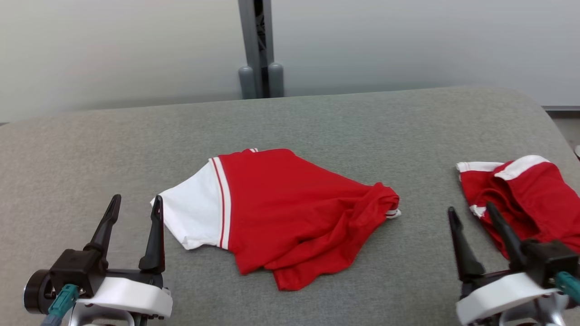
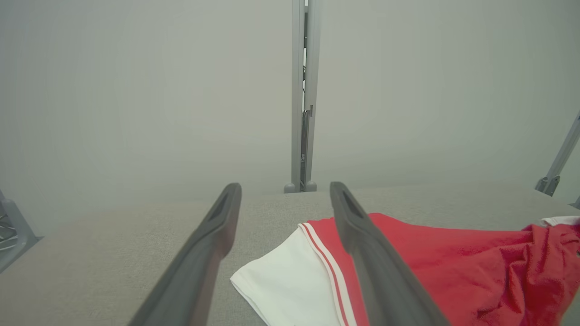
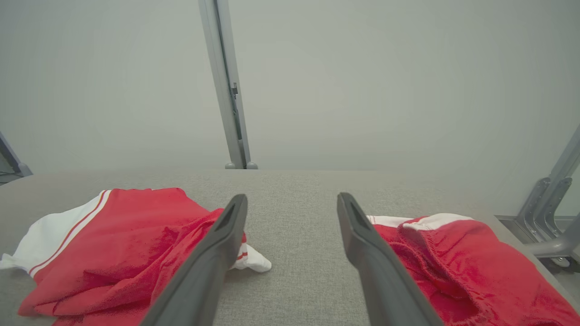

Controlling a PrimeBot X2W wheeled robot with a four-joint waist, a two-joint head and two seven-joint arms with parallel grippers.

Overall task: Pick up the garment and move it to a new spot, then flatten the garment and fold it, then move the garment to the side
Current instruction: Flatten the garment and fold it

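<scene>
head view: second garment [image 1: 534,190] cut off by right edge, near corner behind right gripper [image 1: 470,208] | left wrist view: garment [image 2: 453,258] cut off bottom + right, strip hidden by left gripper [image 2: 285,184] | right wrist view: both garments run off bottom edge | garment's under layers hidden, kind unclear

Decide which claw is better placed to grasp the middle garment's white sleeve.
Probably left. The left claw stands open just beside the white sleeve; the right claw, also open, sits by the other red garment.
</scene>
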